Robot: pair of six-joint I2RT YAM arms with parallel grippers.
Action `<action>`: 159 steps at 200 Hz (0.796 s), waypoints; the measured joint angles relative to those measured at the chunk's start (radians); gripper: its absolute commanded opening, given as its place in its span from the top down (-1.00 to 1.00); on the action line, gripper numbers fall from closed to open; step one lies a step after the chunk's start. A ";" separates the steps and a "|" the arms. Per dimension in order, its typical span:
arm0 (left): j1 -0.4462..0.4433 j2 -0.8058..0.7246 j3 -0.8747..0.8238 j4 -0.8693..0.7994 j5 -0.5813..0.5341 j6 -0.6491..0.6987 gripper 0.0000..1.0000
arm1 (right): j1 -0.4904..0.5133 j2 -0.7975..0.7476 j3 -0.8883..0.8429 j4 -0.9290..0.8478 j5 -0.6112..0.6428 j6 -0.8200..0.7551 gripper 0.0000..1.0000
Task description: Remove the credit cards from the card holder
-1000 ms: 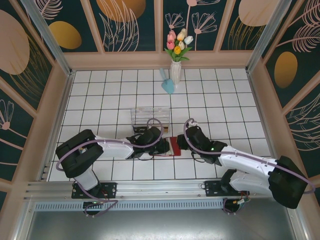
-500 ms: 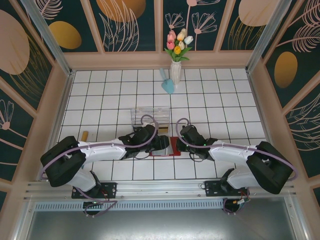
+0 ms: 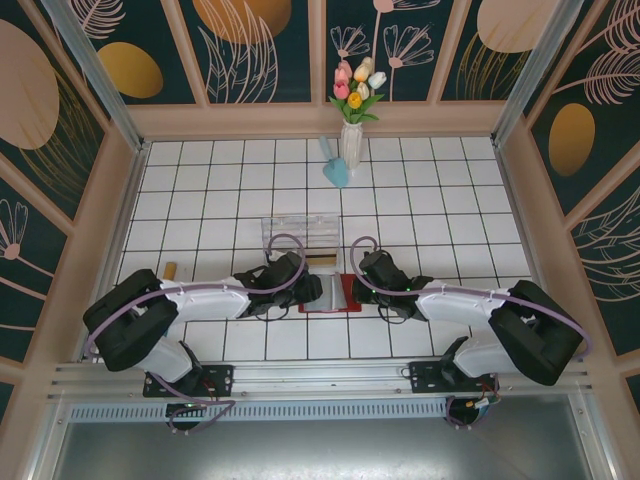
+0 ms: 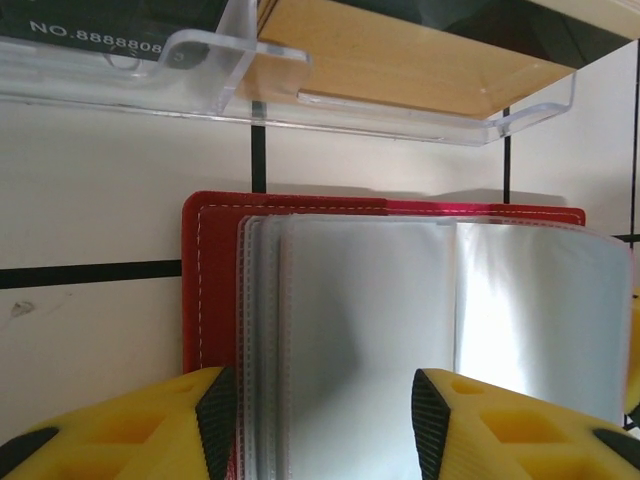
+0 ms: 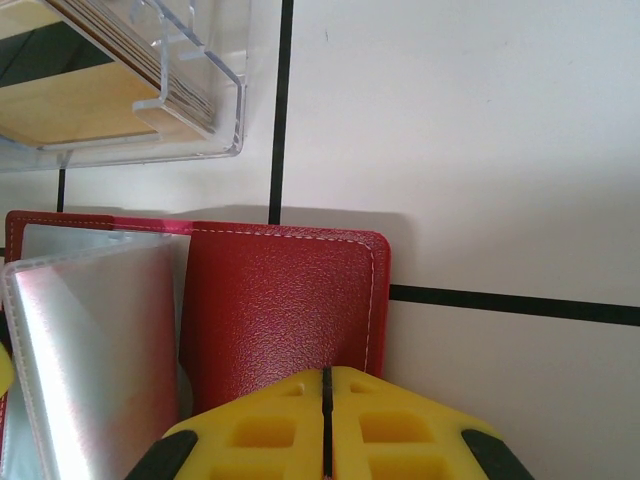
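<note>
Opened left gripper (image 4: 322, 415) jaws within last second; now spread astride clear sleeves (image 4: 350, 300), gripping nothing. Right gripper (image 5: 325, 400): jaws pressed together, bearing on red cover at 3 o'clock. Card holder (image 3: 335, 293) lying open, 6 o'clock of clear box (image 3: 300, 232). Cards out, in clear box; sleeve access judged gained.

This is a staged robot test cell rather than a lived-in room. The left arm (image 3: 205, 297) and right arm (image 3: 460, 300) are bolted to an aluminium rail (image 3: 320, 378) at the near edge of a white tiled surface (image 3: 200, 190). Metal-framed wall panels (image 3: 250, 50) printed with leaves and flowers box it in, and a vase of tulips (image 3: 351, 145) stands at the back.
</note>
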 measured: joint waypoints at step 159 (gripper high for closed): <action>0.001 0.044 -0.010 0.146 0.135 0.001 0.04 | 0.001 0.001 0.000 -0.010 0.011 -0.003 0.79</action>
